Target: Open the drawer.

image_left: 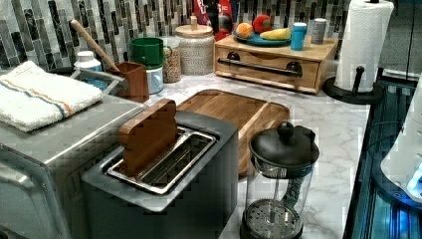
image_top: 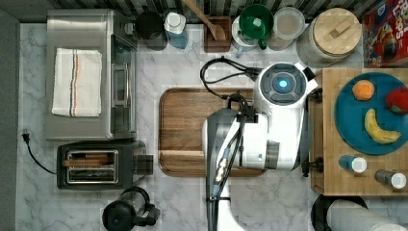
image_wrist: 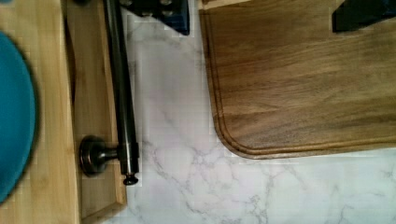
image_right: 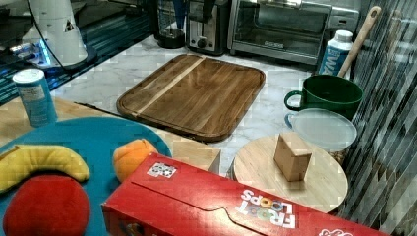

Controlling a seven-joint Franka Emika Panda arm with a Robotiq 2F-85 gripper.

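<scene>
The wide light-wood box drawer (image_left: 268, 67) with its long black metal bar handle (image_left: 266, 65) sits at about 1 o'clock on the marble counter (image_left: 328, 129) in the left view, its front flush with the box. The wrist view shows the bar (image_wrist: 120, 88) running along the drawer front, with bare marble between it and the dark brown rounded wooden tray (image_wrist: 303, 79). In the top view the white robot arm (image_top: 262, 125) hangs over the tray's (image_top: 185, 130) 3 o'clock edge, just beside the drawer (image_top: 315, 139). Dark gripper parts (image_wrist: 261, 14) show in the wrist view; the fingers are fully open.

On the box stands a teal plate (image_top: 356, 130) holding an orange (image_top: 363, 90), a red fruit (image_top: 397, 100) and a banana (image_top: 379, 129). Two small shakers (image_top: 352, 163) stand beside the plate. In the left view, a paper towel roll (image_left: 362, 45) stands at 3 o'clock of the drawer, a ribbed jar with a wooden lid (image_left: 195, 47) at 9 o'clock. A black toaster (image_left: 174, 174) holds a brown wooden slice (image_left: 148, 134).
</scene>
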